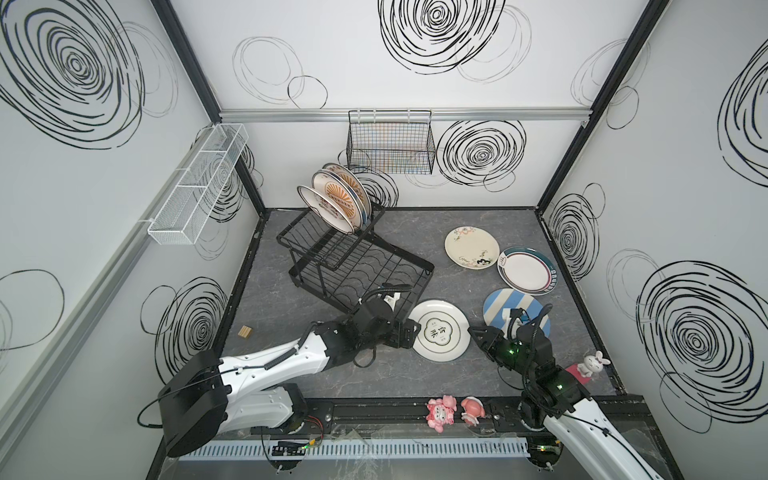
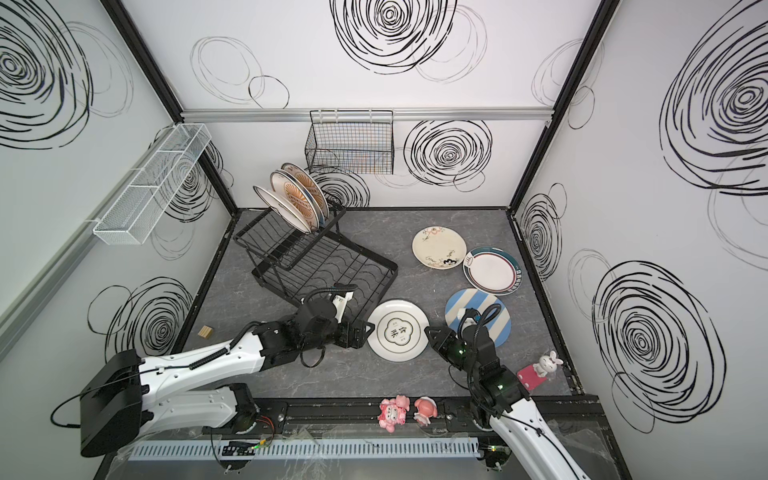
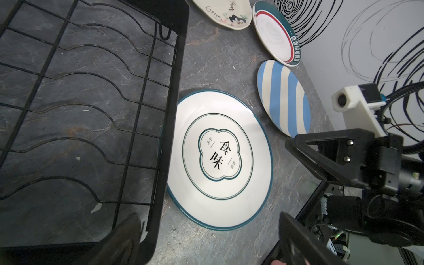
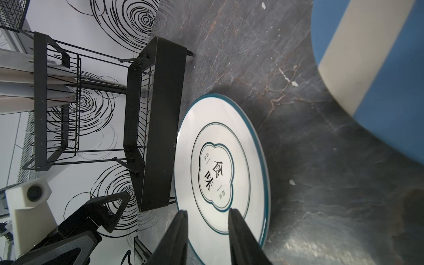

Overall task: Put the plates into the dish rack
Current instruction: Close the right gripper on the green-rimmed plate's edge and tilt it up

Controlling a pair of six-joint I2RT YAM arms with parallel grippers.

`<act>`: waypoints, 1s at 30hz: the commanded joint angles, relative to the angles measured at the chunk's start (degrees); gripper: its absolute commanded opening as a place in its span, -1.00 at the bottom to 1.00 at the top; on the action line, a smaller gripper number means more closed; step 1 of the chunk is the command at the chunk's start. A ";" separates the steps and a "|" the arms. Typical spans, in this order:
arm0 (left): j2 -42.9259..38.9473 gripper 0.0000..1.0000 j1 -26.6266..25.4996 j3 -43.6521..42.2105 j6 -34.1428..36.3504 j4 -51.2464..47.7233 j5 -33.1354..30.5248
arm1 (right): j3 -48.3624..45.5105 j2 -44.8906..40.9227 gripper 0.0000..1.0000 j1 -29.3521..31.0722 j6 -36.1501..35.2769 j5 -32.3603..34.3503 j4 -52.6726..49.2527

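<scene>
The white medallion plate [image 1: 441,330] lies flat on the table [image 1: 374,376] beside the dish rack [image 3: 171,128], between the grippers. The left gripper [image 1: 409,333] gapes wide at one rim; the right gripper [image 4: 206,213], narrowly parted and empty, hangs over the opposite rim.

You have four plates [image 1: 443,330] [image 1: 471,248] [image 1: 527,270] [image 1: 498,305] on the table [image 1: 374,382], at least three in one rack [image 1: 365,266], two baskets [image 1: 390,149] [image 1: 199,183], three little toys [image 1: 440,413] [image 1: 472,409] [image 1: 592,362], one wood block [image 1: 245,331].
</scene>
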 commanded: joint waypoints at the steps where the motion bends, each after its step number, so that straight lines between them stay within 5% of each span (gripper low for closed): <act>1: -1.82 0.92 0.50 0.05 0.70 0.31 -1.02 | -9.31 0.65 -0.26 -0.18 0.95 -1.01 -9.19; 14: 1.52 0.92 1.21 0.16 1.67 3.41 2.61 | 4.87 21.02 0.06 -0.60 -10.57 6.19 -14.20; 30: 1.84 0.92 5.78 1.26 5.69 -0.07 0.51 | 2.08 26.37 0.11 -3.45 -13.81 -2.79 8.23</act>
